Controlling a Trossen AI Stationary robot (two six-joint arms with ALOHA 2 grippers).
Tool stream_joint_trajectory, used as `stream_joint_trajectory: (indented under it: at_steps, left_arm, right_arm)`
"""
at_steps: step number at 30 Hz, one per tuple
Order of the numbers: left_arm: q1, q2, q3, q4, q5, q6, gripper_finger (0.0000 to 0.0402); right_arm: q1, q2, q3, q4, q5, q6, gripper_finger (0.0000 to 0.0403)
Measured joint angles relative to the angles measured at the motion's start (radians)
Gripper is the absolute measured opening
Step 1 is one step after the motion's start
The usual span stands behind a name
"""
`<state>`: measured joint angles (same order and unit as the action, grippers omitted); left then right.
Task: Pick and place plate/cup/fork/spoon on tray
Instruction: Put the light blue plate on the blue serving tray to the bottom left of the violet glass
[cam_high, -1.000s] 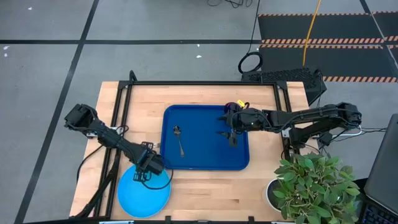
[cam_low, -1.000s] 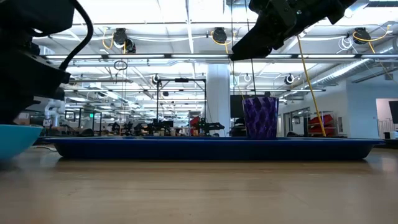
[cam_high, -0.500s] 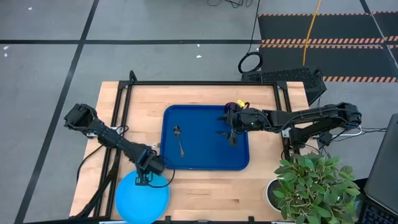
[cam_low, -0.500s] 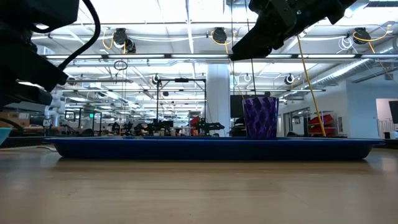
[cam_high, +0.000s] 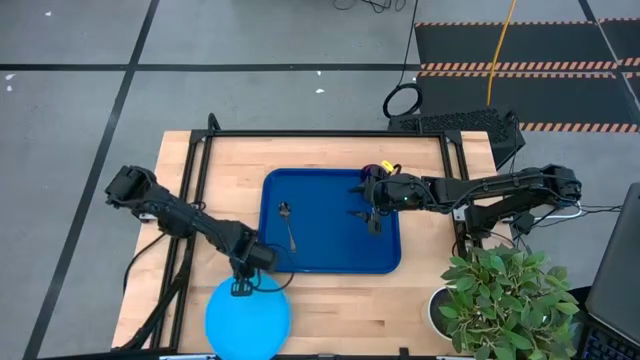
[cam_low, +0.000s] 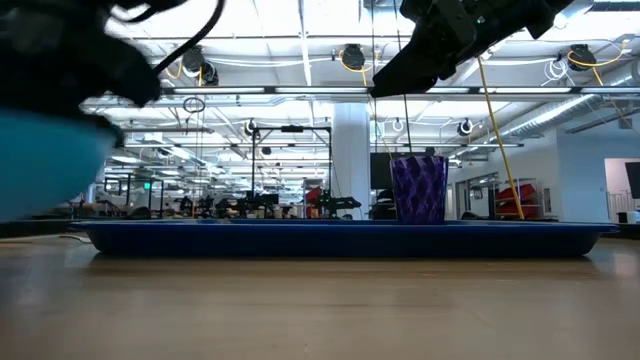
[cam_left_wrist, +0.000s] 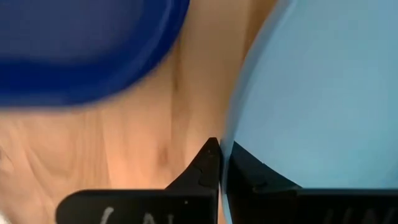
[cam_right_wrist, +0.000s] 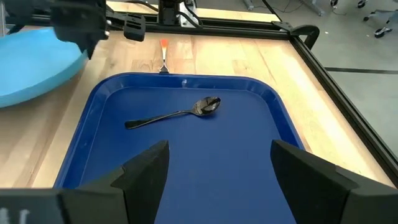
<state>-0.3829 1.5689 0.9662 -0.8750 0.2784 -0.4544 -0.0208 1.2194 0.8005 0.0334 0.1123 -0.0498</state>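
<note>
1. I find the left gripper (cam_high: 243, 283) at the near edge of the table (cam_high: 330, 310), just off the tray's (cam_high: 330, 255) near-left corner. Its fingers (cam_left_wrist: 205, 171) are closed onto the rim of the plate (cam_high: 247, 318), one finger on each face of the rim.
2. From above, the plate sits beside the tray's near-left corner, overhanging the table's front edge. At table height it shows as a blurred sky-blue shape raised above the wood at far left, so I read it as lifted clear of the surface.
3. The right gripper (cam_high: 372, 207) hangs above the right part of the tray. Its wrist camera shows the fingers (cam_right_wrist: 149, 165) spread wide with only tray floor between them; it holds nothing.
4. The cup (cam_low: 418, 188) stands upright inside the tray near its far-right corner.
5. The spoon (cam_right_wrist: 177, 113) lies flat on the tray floor in the left half, clear of the rim.
6. The fork (cam_right_wrist: 163, 55) lies on bare wood beyond the tray's left rim, its tines close to that rim. I cannot make it out from above.
7. A potted plant (cam_high: 505, 295) stands at the table's near-right corner.
</note>
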Motion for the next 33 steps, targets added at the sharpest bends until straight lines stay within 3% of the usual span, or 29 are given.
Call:
stream_joint_trajectory:
  at_steps: [9, 13, 23, 27, 33]
  left_arm:
    - [0.189, -0.065, 0.186, -0.052, -0.058, 0.151, 0.0004]
    - [0.328, -0.067, 0.256, -0.127, -0.118, 0.222, 0.0004]
    - [0.701, -0.064, 0.302, -0.107, -0.101, 0.247, 0.0004]
    - [0.755, -0.063, 0.302, -0.105, -0.097, 0.208, 0.0004]
    - [0.735, -0.047, 0.302, -0.052, -0.104, 0.172, 0.0004]
  right_arm:
    - [0.0, 0.0, 0.0, 0.0, 0.0, -0.013, 0.0272]
    - [0.0, 0.0, 0.0, 0.0, -0.001, -0.016, 0.0272]
    - [0.0, -0.05, 0.001, -0.016, -0.004, -0.022, 0.0272]
    - [0.0, -0.091, 0.001, -0.025, -0.004, -0.019, 0.0272]
    - [0.0, -0.113, 0.001, -0.039, -0.004, 0.008, 0.0272]
